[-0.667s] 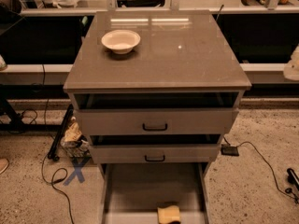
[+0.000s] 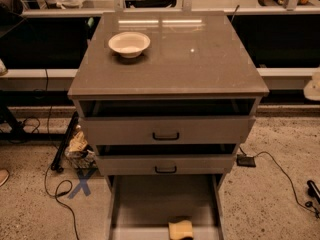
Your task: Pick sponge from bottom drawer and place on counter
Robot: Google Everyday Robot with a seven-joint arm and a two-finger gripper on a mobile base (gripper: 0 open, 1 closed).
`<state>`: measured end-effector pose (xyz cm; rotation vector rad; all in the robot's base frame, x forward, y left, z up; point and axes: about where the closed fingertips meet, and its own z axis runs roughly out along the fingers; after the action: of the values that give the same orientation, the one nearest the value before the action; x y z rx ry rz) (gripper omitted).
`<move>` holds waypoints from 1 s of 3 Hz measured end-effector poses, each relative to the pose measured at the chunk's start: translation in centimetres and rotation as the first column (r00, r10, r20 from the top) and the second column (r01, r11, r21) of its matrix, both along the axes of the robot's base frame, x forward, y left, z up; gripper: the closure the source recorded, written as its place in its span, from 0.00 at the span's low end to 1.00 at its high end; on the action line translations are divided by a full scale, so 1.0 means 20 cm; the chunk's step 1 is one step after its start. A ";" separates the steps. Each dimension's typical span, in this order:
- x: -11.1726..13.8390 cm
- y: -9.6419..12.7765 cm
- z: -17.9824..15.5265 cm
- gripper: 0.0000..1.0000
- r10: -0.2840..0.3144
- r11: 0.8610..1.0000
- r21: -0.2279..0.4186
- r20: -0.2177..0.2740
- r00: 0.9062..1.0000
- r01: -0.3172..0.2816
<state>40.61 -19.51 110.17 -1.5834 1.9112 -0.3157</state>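
1 sponge (image 2: 180, 229) unmoved, btm drawer (image 2: 160, 199) front | gripper partly in view at right edge

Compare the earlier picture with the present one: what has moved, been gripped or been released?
Only the hand has visibly moved, slightly lower. The sponge lies as before at the near end of the open bottom drawer, the bowl sits in the same spot on the counter, and the hand just shows at the right edge, so nothing was taken hold of or let go.
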 end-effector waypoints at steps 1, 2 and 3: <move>0.11 -0.22 -0.40 0.00 0.057 0.988 0.151 -0.118 0.991 -0.039; 0.14 -0.35 -0.67 0.00 0.097 0.964 0.263 -0.186 0.978 -0.046; 0.10 -0.39 -0.96 0.00 0.153 0.921 0.388 -0.247 0.957 -0.047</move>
<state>42.63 -27.31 90.97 -1.5095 1.9356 0.3204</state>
